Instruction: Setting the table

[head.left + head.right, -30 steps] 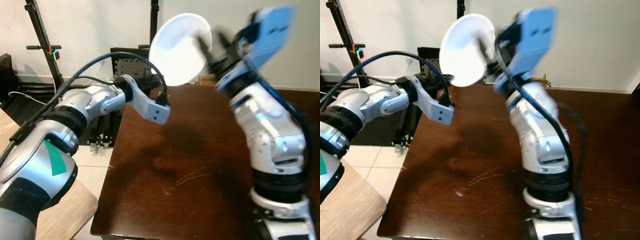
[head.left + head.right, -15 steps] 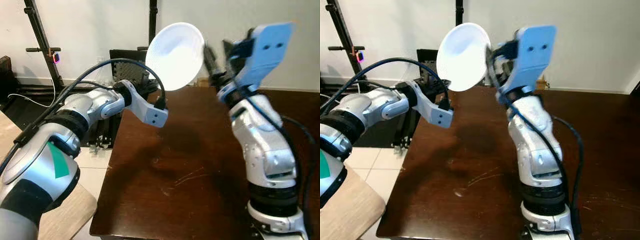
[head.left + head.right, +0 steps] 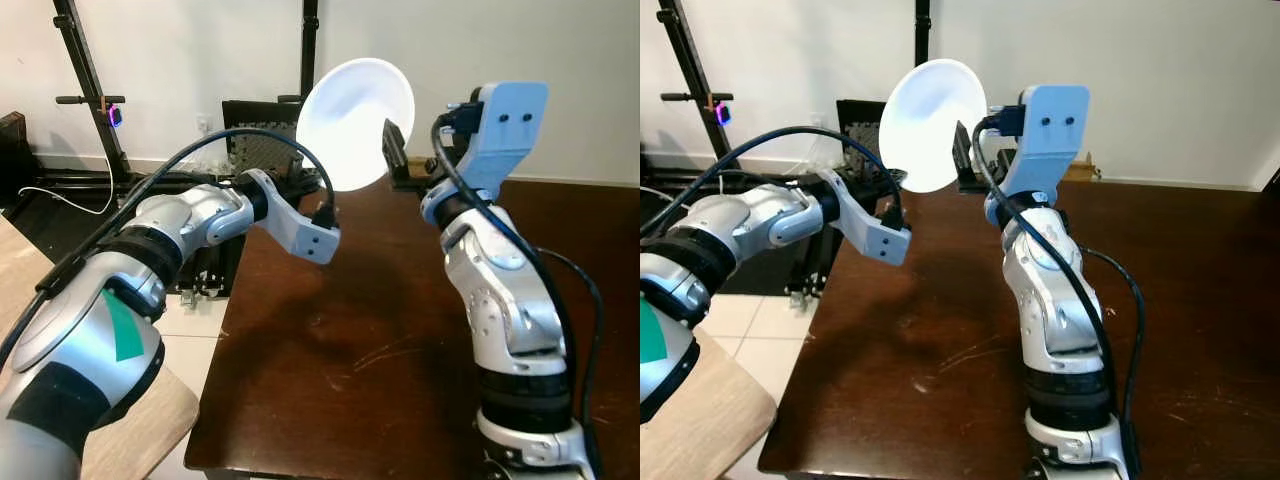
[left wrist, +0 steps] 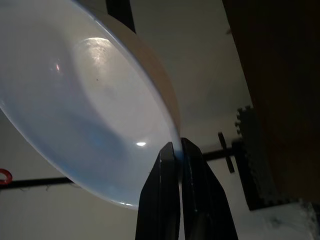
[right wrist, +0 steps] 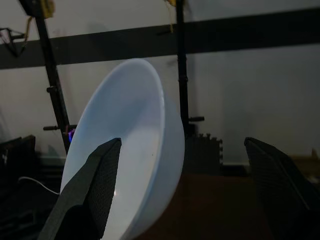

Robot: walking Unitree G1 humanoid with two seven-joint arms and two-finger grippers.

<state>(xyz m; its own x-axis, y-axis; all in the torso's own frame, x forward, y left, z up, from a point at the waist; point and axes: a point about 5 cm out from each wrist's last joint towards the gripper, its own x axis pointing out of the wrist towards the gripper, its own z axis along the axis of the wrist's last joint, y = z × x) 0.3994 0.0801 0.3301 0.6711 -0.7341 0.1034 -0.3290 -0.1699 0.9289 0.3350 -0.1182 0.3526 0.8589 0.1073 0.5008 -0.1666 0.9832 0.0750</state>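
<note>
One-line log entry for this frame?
left tool: shut on bowl rim, held above table | right tool: open, beside bowl | bowl not placed

The bowl (image 3: 355,122) is smooth, glossy white, like glazed ceramic or hard plastic, and catches small highlights. The left tool (image 4: 180,165) has matt black plastic fingers (image 4: 161,200); the right tool (image 5: 190,195) has finely textured ones. The arms look like brushed silver metal. The bench (image 3: 380,340) is dark polished wood with pale scratches.
</note>
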